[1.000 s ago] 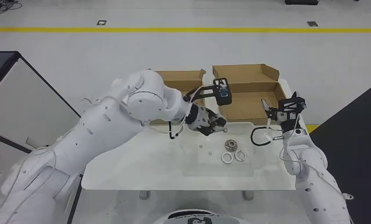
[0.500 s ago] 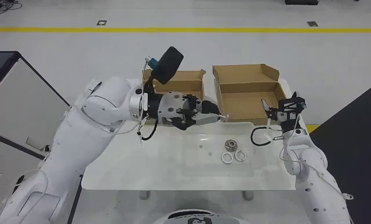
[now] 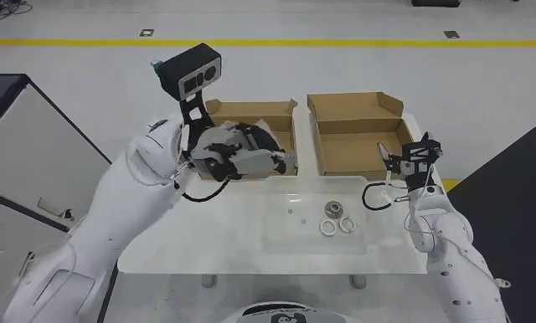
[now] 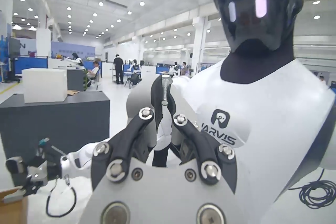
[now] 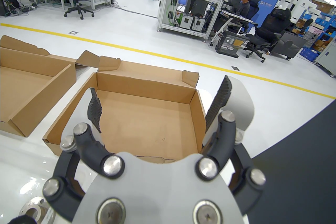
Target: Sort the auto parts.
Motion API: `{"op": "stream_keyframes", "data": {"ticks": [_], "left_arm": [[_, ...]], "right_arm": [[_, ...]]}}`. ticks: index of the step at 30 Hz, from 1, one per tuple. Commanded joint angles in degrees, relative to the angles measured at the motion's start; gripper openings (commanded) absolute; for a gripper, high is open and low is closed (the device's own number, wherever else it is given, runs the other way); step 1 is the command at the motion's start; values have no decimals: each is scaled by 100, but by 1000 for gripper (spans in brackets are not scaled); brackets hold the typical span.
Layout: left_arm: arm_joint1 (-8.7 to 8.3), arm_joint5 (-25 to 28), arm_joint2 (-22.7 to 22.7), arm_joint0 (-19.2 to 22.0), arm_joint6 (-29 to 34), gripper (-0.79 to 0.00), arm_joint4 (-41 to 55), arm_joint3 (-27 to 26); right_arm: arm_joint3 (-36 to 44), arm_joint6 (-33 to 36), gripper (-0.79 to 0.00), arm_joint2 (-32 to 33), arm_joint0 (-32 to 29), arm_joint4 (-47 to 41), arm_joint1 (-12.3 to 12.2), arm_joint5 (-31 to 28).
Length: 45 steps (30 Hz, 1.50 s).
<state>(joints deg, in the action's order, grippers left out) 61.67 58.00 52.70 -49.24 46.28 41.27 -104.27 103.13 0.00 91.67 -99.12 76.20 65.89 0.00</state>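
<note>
My left gripper (image 4: 163,101) is shut on a threaded metal bolt (image 4: 164,89), held upright between the fingertips and turned toward the robot's torso. From above, that gripper (image 3: 255,151) hangs over the left cardboard box (image 3: 272,114). A metal flange (image 3: 333,209) and two white rings (image 3: 328,228) (image 3: 347,225) lie on the white table (image 3: 209,239). My right gripper (image 5: 158,101) is open with nothing between its fingers, just above the near wall of the right box (image 5: 147,114). It also shows in the top view, right gripper (image 3: 402,160).
Both open cardboard boxes stand side by side at the table's far edge, left box (image 5: 26,83) and right box (image 3: 356,151). Tiny loose bits (image 3: 291,212) lie mid-table. The flange (image 5: 31,209) sits near my right wrist. A black cable (image 3: 375,197) loops beside the right arm.
The left arm has swung back to the left, from near the right box to over the left box, and rolled its wrist so its camera stands high. The right arm has stayed still.
</note>
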Motion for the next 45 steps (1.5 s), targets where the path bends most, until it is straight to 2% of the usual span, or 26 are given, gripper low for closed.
{"op": "stream_keyframes", "data": {"ticks": [1,10,21,31,36,45], "left_arm": [[37,0,-11,-22,1,-785,195,-8],[303,0,189,-273,2,-785,1207,-195],[627,0,307,-450,3,-785,1396,-70],[629,0,316,-443,4,-785,1308,-56],[686,-53,238,-699,-284,-785,1629,-430],[786,-81,163,-762,43,-785,1853,-381]], "right_arm": [[0,0,0,0,0,0,0,0],[0,0,0,0,0,0,0,0],[0,0,0,0,0,0,0,0],[0,0,0,0,0,0,0,0],[0,0,0,0,0,0,0,0],[0,0,0,0,0,0,0,0]]}}
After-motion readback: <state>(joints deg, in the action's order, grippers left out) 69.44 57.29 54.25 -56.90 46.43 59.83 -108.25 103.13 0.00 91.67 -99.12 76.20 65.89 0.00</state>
